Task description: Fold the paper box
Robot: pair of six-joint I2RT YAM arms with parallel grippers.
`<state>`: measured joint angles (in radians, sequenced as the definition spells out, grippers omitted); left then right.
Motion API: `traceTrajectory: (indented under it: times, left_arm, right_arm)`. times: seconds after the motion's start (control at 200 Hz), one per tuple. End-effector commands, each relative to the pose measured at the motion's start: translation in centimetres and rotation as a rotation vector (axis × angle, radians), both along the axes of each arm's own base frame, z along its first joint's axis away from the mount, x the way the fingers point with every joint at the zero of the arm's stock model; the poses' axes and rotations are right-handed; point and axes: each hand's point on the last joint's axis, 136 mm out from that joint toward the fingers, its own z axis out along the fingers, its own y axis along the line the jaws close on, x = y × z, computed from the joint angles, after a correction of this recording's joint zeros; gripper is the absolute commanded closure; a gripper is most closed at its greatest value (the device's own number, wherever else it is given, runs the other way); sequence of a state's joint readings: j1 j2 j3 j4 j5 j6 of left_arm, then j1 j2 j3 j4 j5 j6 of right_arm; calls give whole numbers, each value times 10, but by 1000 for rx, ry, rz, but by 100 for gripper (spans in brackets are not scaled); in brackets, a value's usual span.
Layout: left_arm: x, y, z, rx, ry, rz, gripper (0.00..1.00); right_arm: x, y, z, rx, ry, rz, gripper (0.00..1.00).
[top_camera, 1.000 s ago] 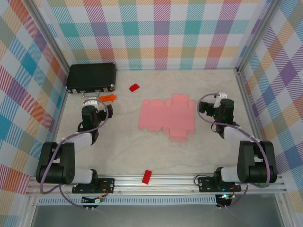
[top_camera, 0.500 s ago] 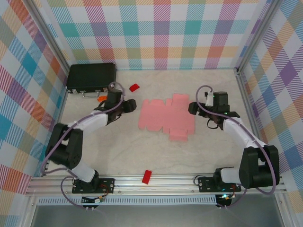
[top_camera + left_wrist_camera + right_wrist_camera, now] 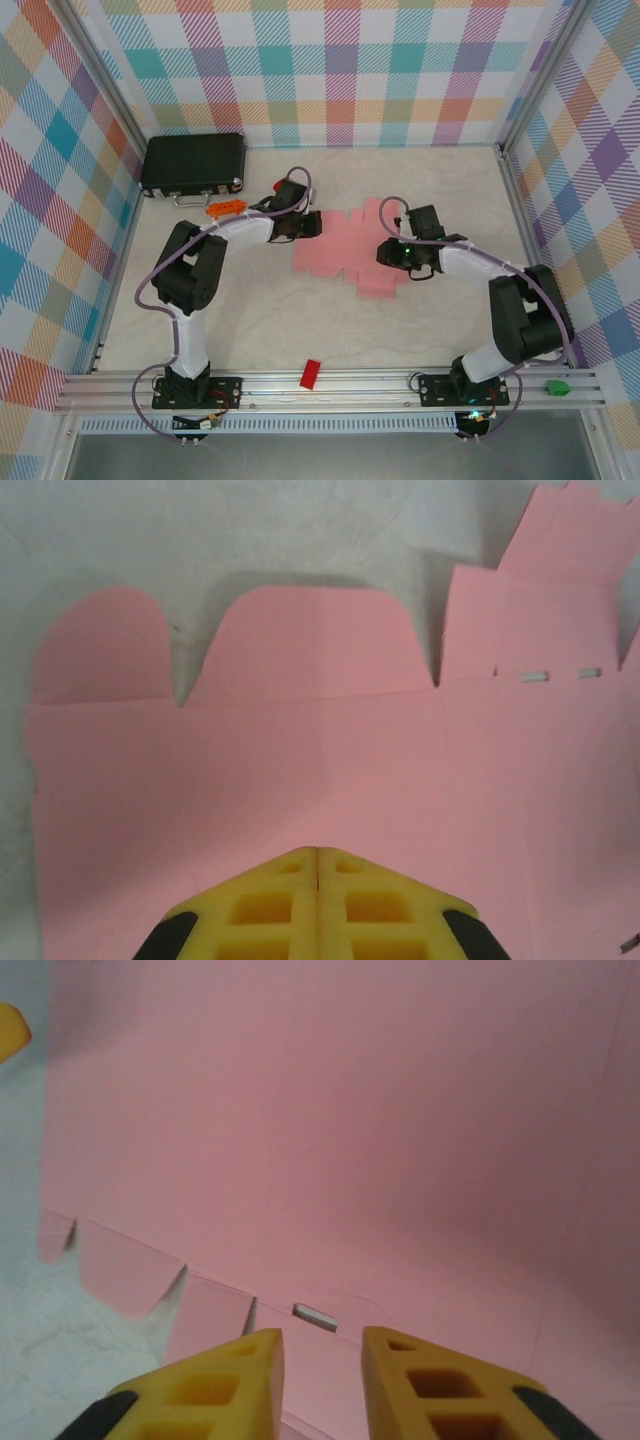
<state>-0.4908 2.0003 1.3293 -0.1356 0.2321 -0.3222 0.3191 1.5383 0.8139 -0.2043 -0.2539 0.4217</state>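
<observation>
The paper box, a flat die-cut sheet of thin light-pink card, lies unfolded on the pale marbled table, a little right of centre and about midway between the near and far edges.

The left gripper sits at the sheet's far left corner. In the left wrist view its yellow fingers meet tip to tip with no gap, low over the pink card. Nothing is caught between them. Beyond the tips lie two rounded flaps and a short slot.

The right gripper is over the sheet's right side, towards the near edge. Its yellow fingers stand a narrow gap apart, and pink card shows through the gap, so they hold nothing. A small slot lies just ahead of the tips.

A black rectangular case sits in the far left corner. A small red block lies to the right of the case. A second red block rests by the near rail.
</observation>
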Motion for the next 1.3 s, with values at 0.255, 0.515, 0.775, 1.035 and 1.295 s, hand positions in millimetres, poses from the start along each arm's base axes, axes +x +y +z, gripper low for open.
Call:
traceTrajectory:
  times: [0.255,0.515,0.775,1.035,1.295]
  left_arm:
    - [-24,8,-44,93,146,-20,100]
    - [-80,35,-55,125,286,50,100]
    - [-125,26,-56,65,322,65,100]
    - [-151,-3,-51,12,349,24,100]
    - [-130,-16,1,-21,240,-5,92]
  right_arm:
    - [22,-13,-30,-124,77,-113,88]
    - [39,-7,-49,-169,133,-87,89]
    - [64,27,-53,-136,129,10,85]
    - [88,64,-51,-141,110,94,83]
    - [100,66,1,-133,-2,87,77]
